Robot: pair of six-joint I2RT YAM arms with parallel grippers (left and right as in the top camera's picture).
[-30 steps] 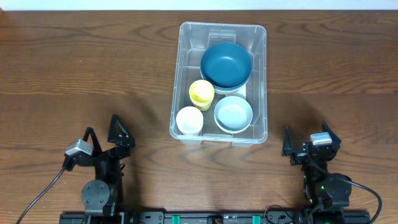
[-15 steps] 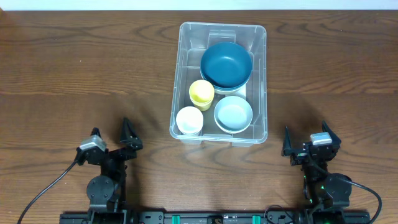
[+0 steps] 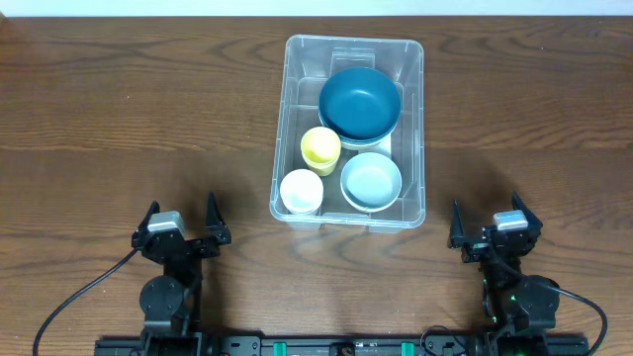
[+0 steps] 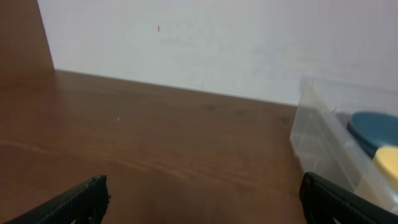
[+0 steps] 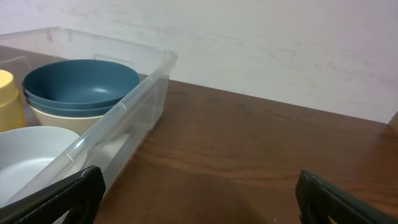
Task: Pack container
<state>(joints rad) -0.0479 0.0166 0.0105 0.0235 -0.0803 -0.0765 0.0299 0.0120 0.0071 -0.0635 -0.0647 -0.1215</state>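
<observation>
Wooden table (image 3: pixel 119 109) bears the container (image 3: pixel 300 94), holding bowls (image 3: pixel 360 102) and cups (image 3: pixel 320 148).

Left end effector (image 3: pixel 181 216): matte black, two tapered fingers (image 4: pixel 81 202).
Right end effector (image 3: pixel 486 214): same black build.
Wrist blocks: silver-grey, left block (image 3: pixel 165 222) and right block (image 3: pixel 511 222).
Base housings: round, black; left housing (image 3: pixel 163 295), right housing (image 3: pixel 535 297).
Cables: thin and black; left cable (image 3: pixel 87 295), right cable (image 3: pixel 586 304).
Green light (image 3: pixel 511 297): on the right arm.
</observation>
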